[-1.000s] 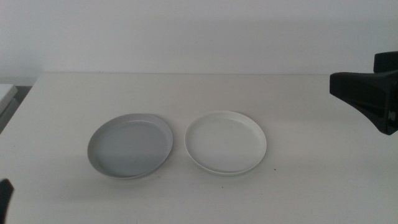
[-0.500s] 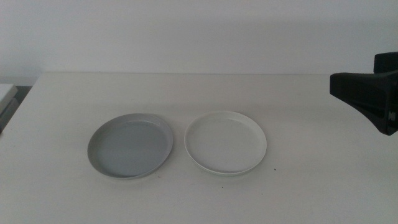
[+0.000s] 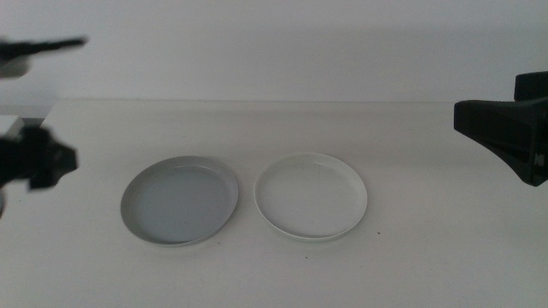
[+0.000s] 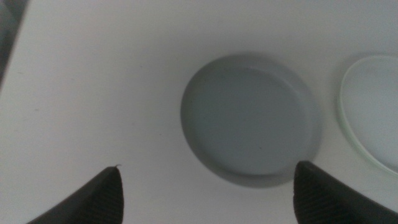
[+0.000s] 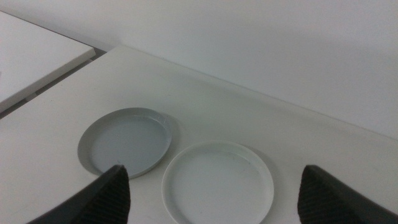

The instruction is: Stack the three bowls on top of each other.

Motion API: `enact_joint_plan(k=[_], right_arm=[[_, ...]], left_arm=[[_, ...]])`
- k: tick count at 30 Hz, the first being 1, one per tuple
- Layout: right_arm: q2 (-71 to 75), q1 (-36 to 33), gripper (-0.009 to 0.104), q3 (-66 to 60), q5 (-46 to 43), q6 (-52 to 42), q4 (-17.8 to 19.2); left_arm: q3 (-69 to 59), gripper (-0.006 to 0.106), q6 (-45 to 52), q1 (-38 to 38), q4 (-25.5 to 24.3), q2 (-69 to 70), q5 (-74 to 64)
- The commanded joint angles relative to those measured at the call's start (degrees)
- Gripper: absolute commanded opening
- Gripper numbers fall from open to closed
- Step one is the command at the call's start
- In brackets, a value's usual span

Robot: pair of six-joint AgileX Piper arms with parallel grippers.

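Observation:
The light grey bowl [image 3: 180,201] sits left of centre on the table. The white bowl [image 3: 311,195] sits right beside it, close but apart. A second rim line shows under the white bowl's front edge, and its rim looks faintly green in the left wrist view [image 4: 373,106]. I cannot tell whether the pale green bowl lies under it. My left gripper [image 3: 38,162] is blurred, up at the left of the grey bowl [image 4: 249,118]. Its jaws [image 4: 207,167] are wide open and empty. My right gripper [image 3: 479,120] hovers at the right, open [image 5: 214,167] and empty, looking over both bowls [image 5: 124,142] [image 5: 217,183].
The white table [image 3: 274,274] ends at a pale wall at the back. Past its left edge a dark gap [image 5: 59,78] separates it from another white surface [image 5: 31,56]. A small dark speck [image 3: 378,231] lies right of the white bowl.
My left arm has swung up into the middle view from the left and is blurred by motion. The bowls and the right gripper have not moved.

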State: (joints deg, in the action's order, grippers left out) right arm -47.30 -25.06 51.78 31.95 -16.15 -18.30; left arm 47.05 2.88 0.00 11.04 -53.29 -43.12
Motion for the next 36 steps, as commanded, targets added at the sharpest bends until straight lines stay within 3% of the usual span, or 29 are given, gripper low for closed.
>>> enact_joint_plan(k=[1, 6, 13, 25, 32, 36], right_arm=[[0.2, -0.2, 0.082, -0.3, -0.2, -0.1, 0.0], [0.2, -0.2, 0.082, -0.3, -0.2, -0.1, 0.0], [0.2, -0.2, 0.082, -0.3, -0.2, -0.1, 0.0], [0.2, -0.2, 0.082, -0.3, -0.2, -0.1, 0.0], [0.2, -0.2, 0.082, -0.3, -0.2, -0.1, 0.0], [0.2, -0.2, 0.082, -0.3, -0.2, -0.1, 0.0]], left_arm=[[4.3, 0.094, 1.3, 0.1, 1.3, -7.8, -0.6], [15.8, 0.094, 4.7, 0.1, 4.0, -24.1, -5.8], [24.2, 0.094, 7.3, 0.5, 3.8, -39.9, -5.8], [26.6, 0.091, 7.3, 1.0, 2.7, -55.2, -6.1], [26.6, 0.076, 7.3, 1.0, 3.5, -60.1, -6.3], [26.8, 0.052, 7.3, 1.0, 3.6, -60.7, -7.1]])
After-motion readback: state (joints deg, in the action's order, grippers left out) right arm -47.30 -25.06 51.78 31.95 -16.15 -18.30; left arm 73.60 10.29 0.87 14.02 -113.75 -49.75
